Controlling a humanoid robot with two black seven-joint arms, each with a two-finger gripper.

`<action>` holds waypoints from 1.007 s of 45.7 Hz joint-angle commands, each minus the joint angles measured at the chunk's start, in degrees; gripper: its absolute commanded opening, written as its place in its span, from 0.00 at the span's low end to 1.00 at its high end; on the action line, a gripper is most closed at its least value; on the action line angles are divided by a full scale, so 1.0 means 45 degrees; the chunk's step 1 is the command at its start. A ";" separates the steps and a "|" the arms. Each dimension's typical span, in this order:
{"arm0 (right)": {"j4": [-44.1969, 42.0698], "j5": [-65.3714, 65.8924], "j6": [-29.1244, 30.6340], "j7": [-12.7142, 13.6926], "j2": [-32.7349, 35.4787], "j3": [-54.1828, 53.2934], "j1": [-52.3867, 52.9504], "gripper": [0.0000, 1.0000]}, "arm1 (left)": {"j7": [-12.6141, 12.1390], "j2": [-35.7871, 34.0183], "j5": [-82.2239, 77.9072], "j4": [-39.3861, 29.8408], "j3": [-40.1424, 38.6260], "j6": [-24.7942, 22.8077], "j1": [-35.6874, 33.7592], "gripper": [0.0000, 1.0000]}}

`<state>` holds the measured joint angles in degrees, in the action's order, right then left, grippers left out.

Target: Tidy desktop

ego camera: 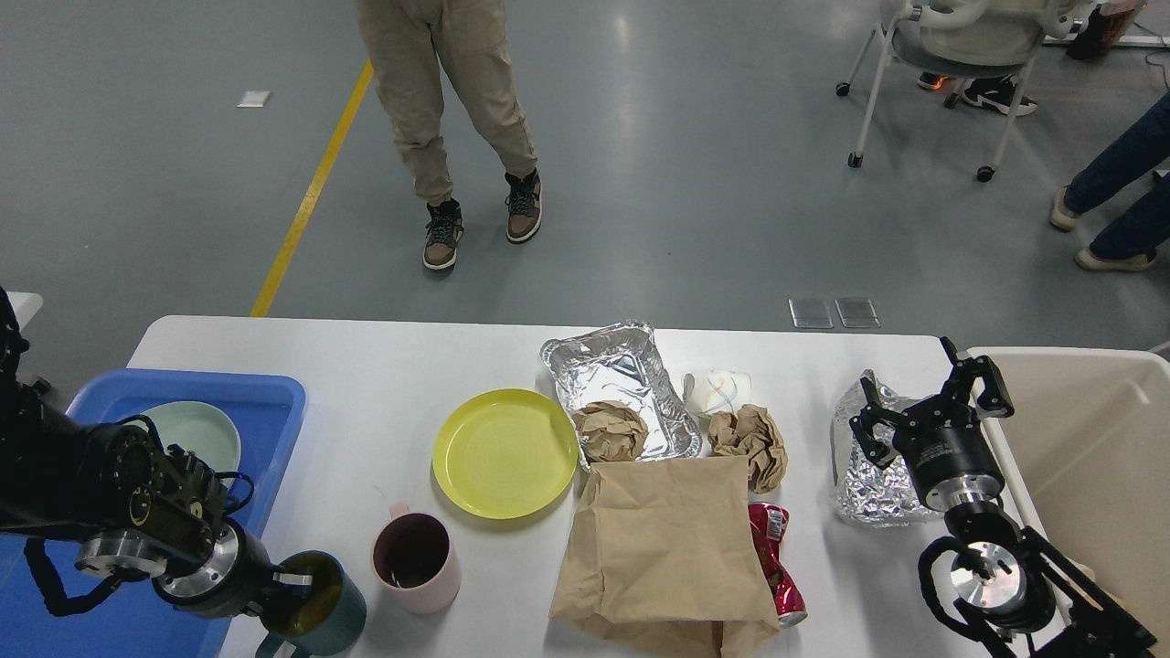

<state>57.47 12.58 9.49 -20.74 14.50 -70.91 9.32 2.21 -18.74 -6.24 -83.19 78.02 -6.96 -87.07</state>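
Note:
The white desktop (366, 366) holds a yellow plate (505, 452), a foil tray (622, 379), two crumpled brown paper balls (610, 431) (751, 440), a brown paper bag (667, 548), a crushed red can (777, 571), a pink mug (416, 559) and a white cup on its side (717, 391). My left gripper (291, 585) is shut on the rim of a dark teal mug (320, 614) at the near left edge. My right gripper (930, 407) is open and empty, high above a crumpled foil sheet (864, 484).
A blue tray (247, 393) at the left holds a pale green dish (196, 429). A beige bin (1088, 457) stands beyond the table's right end. A person (439, 91) walks on the floor behind the table. A wheeled chair stands at the back right.

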 commanded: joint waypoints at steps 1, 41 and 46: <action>-0.0018 -0.0002 0.0000 0.0000 0.0000 -0.0005 0.0000 1.00 | 0.0096 -0.0482 0.0000 -0.0244 0.0220 -0.1380 -0.1039 0.00; -0.0018 -0.0002 0.0000 0.0000 0.0000 -0.0005 0.0000 1.00 | 0.0096 -0.2143 -0.0780 -0.3448 0.3092 -0.8082 -1.2174 0.00; -0.0018 -0.0002 0.0000 0.0000 0.0000 -0.0005 0.0000 1.00 | 0.0135 -0.2707 -0.1249 -0.3117 0.3598 -0.7537 -1.1999 0.00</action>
<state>57.39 12.57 9.49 -20.74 14.50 -70.93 9.31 2.65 -28.56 -10.02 -98.68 92.02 -43.17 -141.74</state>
